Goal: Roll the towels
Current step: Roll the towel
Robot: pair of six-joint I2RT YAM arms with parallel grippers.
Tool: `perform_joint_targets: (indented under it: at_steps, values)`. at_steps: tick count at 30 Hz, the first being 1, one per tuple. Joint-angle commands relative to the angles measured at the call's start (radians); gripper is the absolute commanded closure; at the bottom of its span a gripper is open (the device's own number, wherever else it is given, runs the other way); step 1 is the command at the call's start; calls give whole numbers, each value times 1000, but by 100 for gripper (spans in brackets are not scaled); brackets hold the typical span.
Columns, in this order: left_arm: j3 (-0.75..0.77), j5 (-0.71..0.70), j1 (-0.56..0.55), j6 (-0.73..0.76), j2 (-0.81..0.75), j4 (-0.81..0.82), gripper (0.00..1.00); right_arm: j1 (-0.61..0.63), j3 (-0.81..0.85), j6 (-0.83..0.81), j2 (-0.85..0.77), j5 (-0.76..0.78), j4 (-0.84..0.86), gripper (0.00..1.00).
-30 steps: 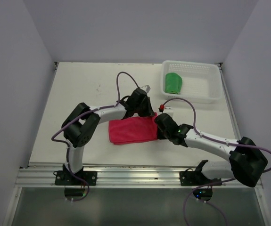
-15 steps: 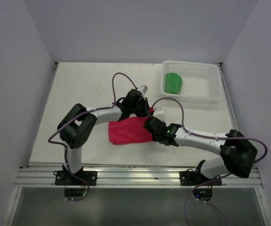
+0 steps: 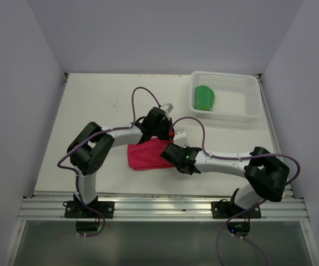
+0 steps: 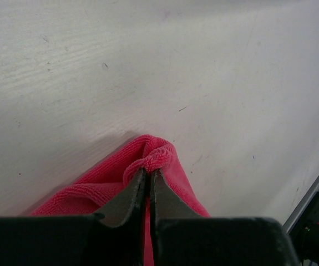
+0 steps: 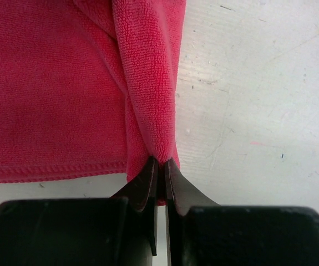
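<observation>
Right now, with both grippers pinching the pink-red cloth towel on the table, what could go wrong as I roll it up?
1. The left gripper pinches only a small bunched tip of the pink-red cloth towel; a pull could slip it free.
2. The right gripper grips a thin edge fold, so the ends may travel unevenly and the roll could skew.
3. In the top view both grippers sit close together over the towel; they might collide.

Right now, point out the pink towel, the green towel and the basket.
pink towel (image 3: 142, 155): top view, its flat left part.
green towel (image 3: 204, 98): top view, middle of the bundle.
basket (image 3: 234, 114): top view, its near wall.
</observation>
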Motion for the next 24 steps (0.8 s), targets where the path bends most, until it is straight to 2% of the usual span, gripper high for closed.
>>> perform_joint_targets:
  at_steps: [1, 13, 19, 24]
  values:
    - [33, -112, 28, 85, -14, 19, 100, 14, 0, 10, 0, -13, 6, 97]
    - [19, -128, 28, 129, 21, 45, 100, 14, -31, 50, -72, -73, 95, 87]
    - [19, -116, 28, 129, 9, 55, 100, 14, -8, 30, -103, -27, 72, 99]
    - [34, -108, 28, 137, -8, 65, 100, 14, 26, 2, -60, -30, 54, 100]
